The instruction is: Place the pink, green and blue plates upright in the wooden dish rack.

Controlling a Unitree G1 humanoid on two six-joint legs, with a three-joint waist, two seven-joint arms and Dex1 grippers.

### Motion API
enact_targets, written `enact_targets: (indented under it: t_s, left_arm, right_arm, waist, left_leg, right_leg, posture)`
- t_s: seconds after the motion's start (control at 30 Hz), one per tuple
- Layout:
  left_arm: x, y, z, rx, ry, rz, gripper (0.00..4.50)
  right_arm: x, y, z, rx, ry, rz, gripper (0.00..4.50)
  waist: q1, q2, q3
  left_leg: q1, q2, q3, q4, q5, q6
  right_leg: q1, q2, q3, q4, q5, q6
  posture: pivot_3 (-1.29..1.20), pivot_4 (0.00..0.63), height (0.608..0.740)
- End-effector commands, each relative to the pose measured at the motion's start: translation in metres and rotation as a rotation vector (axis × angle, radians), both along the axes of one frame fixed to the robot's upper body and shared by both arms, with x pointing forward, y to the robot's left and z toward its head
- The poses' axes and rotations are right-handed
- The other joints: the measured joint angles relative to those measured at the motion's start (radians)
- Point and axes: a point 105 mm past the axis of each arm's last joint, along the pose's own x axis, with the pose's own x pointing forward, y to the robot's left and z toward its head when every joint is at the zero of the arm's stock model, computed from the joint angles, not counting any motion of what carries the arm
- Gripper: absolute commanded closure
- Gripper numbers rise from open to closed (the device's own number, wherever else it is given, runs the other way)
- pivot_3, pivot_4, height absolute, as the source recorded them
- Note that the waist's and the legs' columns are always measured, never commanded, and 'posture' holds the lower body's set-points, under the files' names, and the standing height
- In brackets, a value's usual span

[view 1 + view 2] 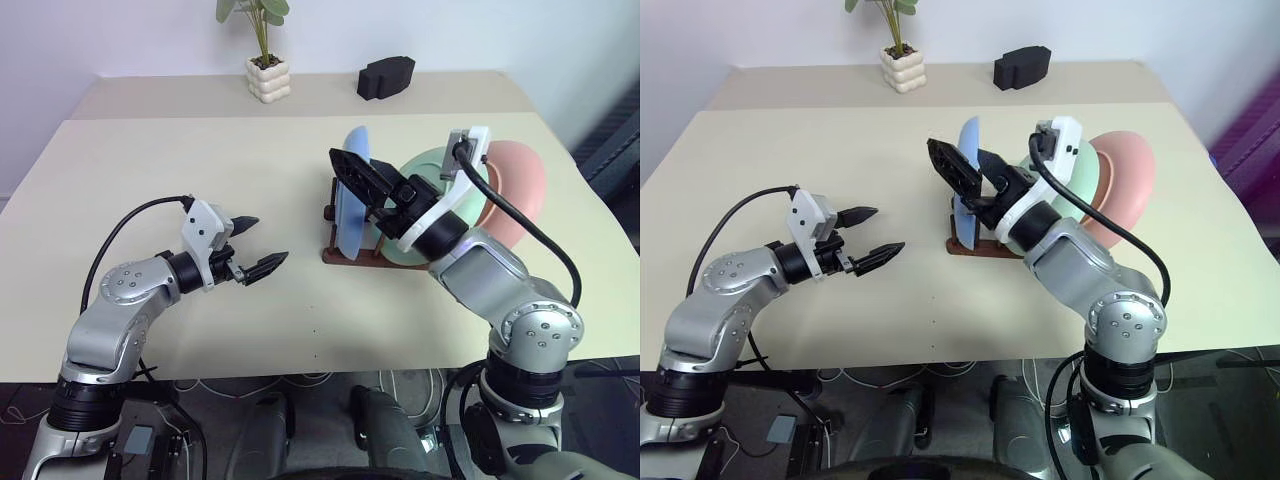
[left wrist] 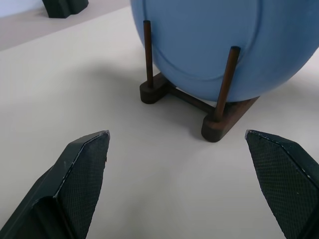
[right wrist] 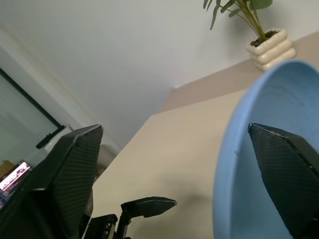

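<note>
stretching across both eye views, a beige table (image 1: 180, 160) is carrying everything. standing upright on it in the wooden dish rack (image 2: 219, 117) are three plates: the pink plate (image 1: 520, 185) is sitting at the rack's right end, the green plate (image 1: 425, 165) is leaning in the middle, and the blue plate (image 2: 224, 45) is standing at the rack's left end between the pegs. the right gripper (image 1: 965, 165) is hovering at the blue plate's upper rim with its fingers spread apart, one on each side, gripping nothing. the left gripper (image 1: 256, 244) is waiting well to the left of the rack, fingers wide apart and empty. beyond the rack, a potted plant (image 1: 266, 60) and a black lumpy object (image 1: 385, 77) are resting.
</note>
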Motion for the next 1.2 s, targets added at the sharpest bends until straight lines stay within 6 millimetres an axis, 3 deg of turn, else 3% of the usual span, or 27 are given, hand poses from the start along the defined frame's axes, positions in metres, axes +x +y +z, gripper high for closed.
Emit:
enact_targets:
  t_s: [0.03,0.33,0.43,0.5,0.67,0.8,0.97,1.2]
  left_arm:
    - [-0.003,-0.003,0.007,-0.006,-0.038,-0.018,0.0]
    - [-0.006,-0.01,0.005,-0.02,-0.027,-0.05,0.0]
    - [-0.011,-0.018,0.002,-0.015,-0.011,-0.101,0.0]
    - [-0.015,-0.024,-0.001,-0.009,-0.001,-0.143,0.0]
    - [-0.022,-0.042,-0.006,-0.001,0.023,-0.246,0.0]
    - [-0.023,-0.054,-0.009,-0.008,0.031,-0.298,0.0]
    - [-0.019,-0.055,-0.016,-0.016,0.039,-0.307,0.0]
    - [-0.019,-0.053,-0.023,-0.02,0.03,-0.296,0.0]
  right_arm:
    - [-0.007,-0.001,0.018,-0.023,-0.105,-0.004,0.03]
    - [-0.01,-0.021,0.053,-0.2,-0.332,-0.035,0.03]
    - [-0.016,-0.048,0.057,-0.368,-0.401,-0.058,0.87]
    - [-0.021,-0.071,0.051,-0.511,-0.396,-0.076,1.86]
    - [-0.046,-0.105,0.034,-0.741,-0.349,-0.038,4.45]
    - [-0.063,-0.122,0.011,-0.926,-0.255,-0.009,4.48]
    - [-0.074,-0.142,-0.019,-1.046,-0.095,-0.006,4.48]
    - [-0.058,-0.158,-0.046,-1.151,-0.022,-0.066,4.48]
  waist:
    - [0.0,0.0,0.0]
    - [0.003,0.0,0.0]
    - [0.009,0.001,0.001]
    - [0.016,0.0,0.001]
    - [0.025,0.0,0.001]
    - [0.028,0.0,0.001]
    - [0.029,-0.001,0.0]
    - [0.029,-0.001,0.0]
  left_leg:
    - [0.0,0.0,0.0,0.0,0.0,0.0]
    - [0.0,0.0,0.0,0.0,0.0,0.0]
    - [-0.001,0.0,0.0,0.0,0.0,0.0]
    - [-0.002,-0.001,0.0,0.001,-0.001,0.001]
    - [-0.001,-0.001,0.002,0.001,-0.002,0.003]
    - [-0.001,-0.001,0.002,0.002,-0.002,0.003]
    - [0.0,0.0,0.002,0.004,-0.002,0.003]
    - [-0.001,0.0,0.003,0.004,-0.002,0.003]
  right_leg:
    - [0.0,0.0,0.0,0.0,0.0,0.0]
    - [0.0,0.0,0.0,-0.001,0.0,0.0]
    - [0.0,0.0,0.0,-0.002,0.0,0.0]
    - [0.001,-0.002,0.0,-0.003,-0.001,0.001]
    - [0.002,-0.002,0.001,-0.005,-0.002,0.002]
    - [0.003,-0.002,0.001,-0.004,-0.003,0.001]
    - [0.004,-0.002,0.001,-0.004,-0.004,0.003]
    - [0.003,-0.002,0.001,-0.005,-0.004,0.003]
  posture:
    - [0.0,0.15,0.736]
    - [0.0,0.15,0.736]
    - [0.0,0.15,0.736]
    - [0.0,0.15,0.736]
    - [0.0,0.15,0.736]
    - [0.0,0.15,0.736]
    - [0.0,0.15,0.736]
    - [0.0,0.15,0.736]
